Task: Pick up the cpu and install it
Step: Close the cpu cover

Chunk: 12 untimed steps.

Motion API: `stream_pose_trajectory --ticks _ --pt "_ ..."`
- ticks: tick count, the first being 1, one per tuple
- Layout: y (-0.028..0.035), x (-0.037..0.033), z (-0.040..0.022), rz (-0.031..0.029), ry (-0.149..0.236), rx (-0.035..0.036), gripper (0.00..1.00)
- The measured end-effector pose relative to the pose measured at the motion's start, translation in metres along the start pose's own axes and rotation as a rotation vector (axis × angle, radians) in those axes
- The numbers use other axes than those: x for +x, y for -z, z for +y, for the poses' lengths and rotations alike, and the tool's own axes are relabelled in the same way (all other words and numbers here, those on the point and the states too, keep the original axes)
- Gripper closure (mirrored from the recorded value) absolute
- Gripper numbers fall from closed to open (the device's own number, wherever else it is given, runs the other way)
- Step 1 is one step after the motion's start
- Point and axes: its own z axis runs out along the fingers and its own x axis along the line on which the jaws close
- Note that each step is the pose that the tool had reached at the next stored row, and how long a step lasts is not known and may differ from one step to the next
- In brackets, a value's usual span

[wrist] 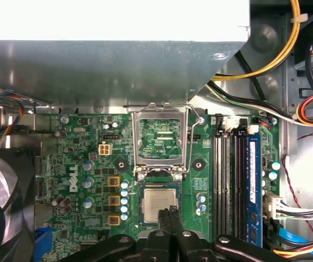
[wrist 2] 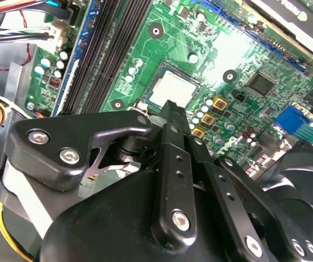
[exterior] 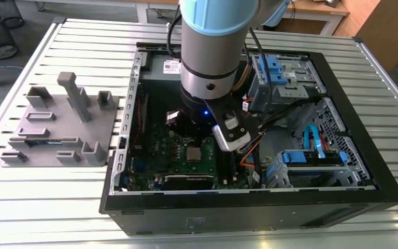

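One robot arm with one pincer. One open computer case on one slatted metal counter, and one grey fixture plate beside it. Inside the case, one green motherboard. On the board: one cpu, silver-topped, seen in both wrist views; one socket frame; three gold square parts in a row; four long slots, three black and one blue. One fan.
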Motion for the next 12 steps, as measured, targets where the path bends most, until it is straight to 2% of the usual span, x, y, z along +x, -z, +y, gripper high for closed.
stream_pose_trajectory --ticks 4,12 --pt "-0.0004 -0.0088 0.0001 0.0000 0.000 0.0001 0.89" --pt "-0.0015 -0.0309 0.0015 0.0000 0.000 0.0000 0.89"
